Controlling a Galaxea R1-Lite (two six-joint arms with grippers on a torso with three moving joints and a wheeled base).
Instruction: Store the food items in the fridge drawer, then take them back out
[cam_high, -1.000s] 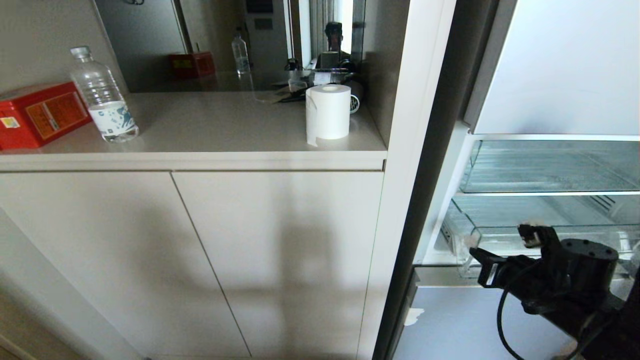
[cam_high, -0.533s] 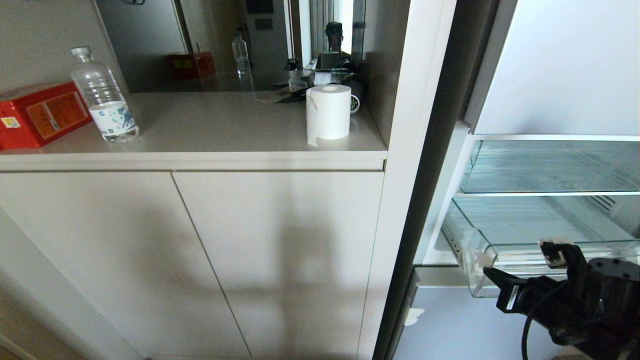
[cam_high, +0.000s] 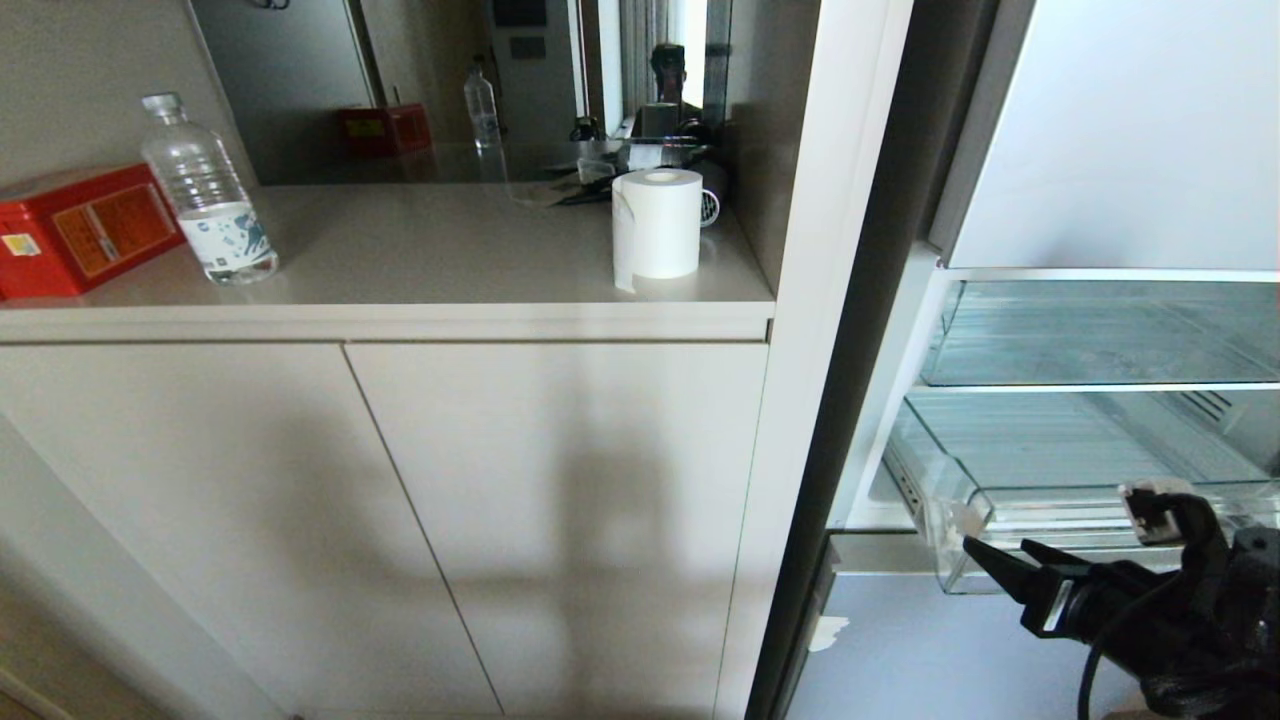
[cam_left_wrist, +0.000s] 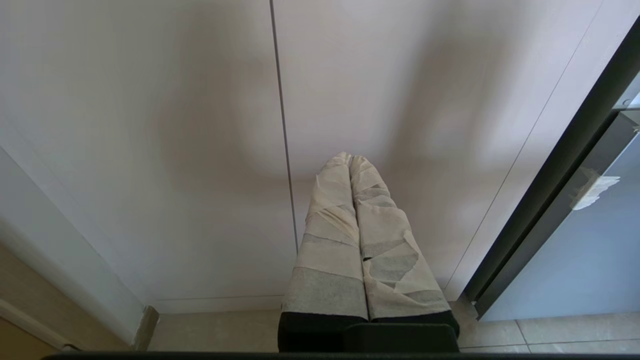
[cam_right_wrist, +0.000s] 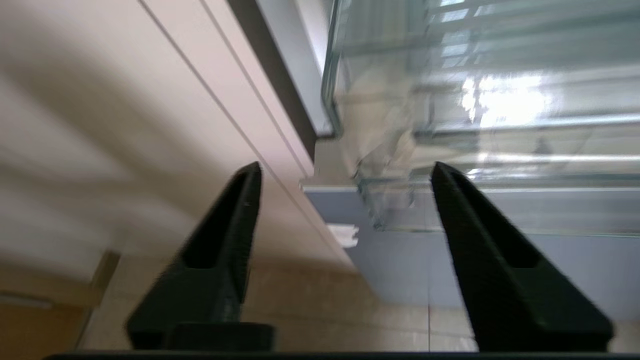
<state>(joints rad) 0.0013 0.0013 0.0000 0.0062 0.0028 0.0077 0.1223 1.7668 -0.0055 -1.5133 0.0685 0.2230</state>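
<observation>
Head view: right gripper (cam_high: 1000, 566) sits low at the right edge, just off the front left corner of the fridge drawer (cam_high: 1010, 520), fingers parted and nothing between them. The drawer is pulled out below a glass shelf (cam_high: 1090, 340); it looks clear inside, with no red food items in sight in any view. Only the head view catches the counter (cam_high: 440, 270) – a water bottle (cam_high: 208, 190), a red box (cam_high: 80, 228) touching it on the left, a paper roll (cam_high: 656, 223) near the counter's right end, and cabinet doors (cam_high: 400, 520) underneath.

Right wrist view adds the close look: two black fingers (cam_right_wrist: 220, 260) spread wide, apart from the drawer's clear corner (cam_right_wrist: 380, 200), which shows in the gap between them; blurred, so whether they touch cannot be told. Blue-grey lower fridge panel (cam_right_wrist: 450, 260) under it, floor tile below.

Left wrist view – the left gripper (cam_left_wrist: 350, 159) with tape-wrapped fingers pressed together, empty, pointing at the cabinet doors (cam_left_wrist: 200, 125) near the floor. It is out of the head view.
</observation>
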